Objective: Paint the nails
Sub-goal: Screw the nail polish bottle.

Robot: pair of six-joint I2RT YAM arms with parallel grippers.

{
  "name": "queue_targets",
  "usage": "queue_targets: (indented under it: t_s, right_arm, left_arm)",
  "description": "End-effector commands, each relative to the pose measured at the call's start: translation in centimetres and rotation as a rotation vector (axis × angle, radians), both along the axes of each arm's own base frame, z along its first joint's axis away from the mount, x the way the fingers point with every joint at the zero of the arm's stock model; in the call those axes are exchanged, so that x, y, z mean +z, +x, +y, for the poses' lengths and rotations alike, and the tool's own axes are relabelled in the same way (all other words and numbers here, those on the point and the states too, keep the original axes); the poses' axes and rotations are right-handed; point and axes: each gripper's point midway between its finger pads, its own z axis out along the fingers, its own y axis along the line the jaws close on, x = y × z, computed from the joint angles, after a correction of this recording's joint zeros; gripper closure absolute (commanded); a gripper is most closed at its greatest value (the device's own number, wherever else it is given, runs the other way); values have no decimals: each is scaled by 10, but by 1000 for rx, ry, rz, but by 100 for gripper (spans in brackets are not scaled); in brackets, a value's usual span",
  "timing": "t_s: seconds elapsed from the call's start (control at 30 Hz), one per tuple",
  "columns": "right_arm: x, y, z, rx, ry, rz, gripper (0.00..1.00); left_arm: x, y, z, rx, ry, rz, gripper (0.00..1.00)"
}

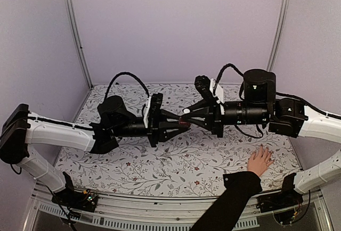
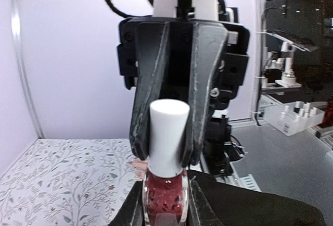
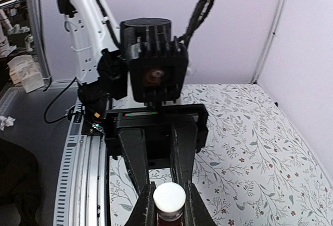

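A small dark-red bottle (image 2: pixel 165 202) with a white cap (image 2: pixel 169 137) hangs above the middle of the table, between the two arms. My left gripper (image 2: pixel 165 197) is shut on the bottle's glass body. My right gripper (image 3: pixel 169 205) is shut on the white cap (image 3: pixel 169 197), facing the left one. In the top view the two grippers meet tip to tip at the bottle (image 1: pixel 184 122). A light-skinned hand (image 1: pixel 259 161) with a black sleeve (image 1: pixel 229 204) lies flat on the table at the near right, fingers spread. Its nails are too small to make out.
The floral table cover (image 1: pixel 160 167) spans the whole work area. White walls with metal corner posts (image 1: pixel 74 29) close the back and sides. The right arm (image 1: pixel 256 111) passes above and behind the hand. The arm bases sit at the near edge (image 1: pixel 80 199).
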Motion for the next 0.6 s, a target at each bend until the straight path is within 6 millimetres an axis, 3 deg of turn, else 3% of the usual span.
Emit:
queue_targets:
  t_s: [0.0,0.37,0.57]
  right_arm:
    - [-34,34,13,-186,-43,67,100]
    - [-68,97,26,-500,-36,79,100]
    - [-81,112,31,-577,-21,111,100]
  left_arm:
    - [37,46,10,304,-131,-32,100]
    - [25,92,16,657,-229,-47,100]
    - [22,90,10,782,-270,-99,100]
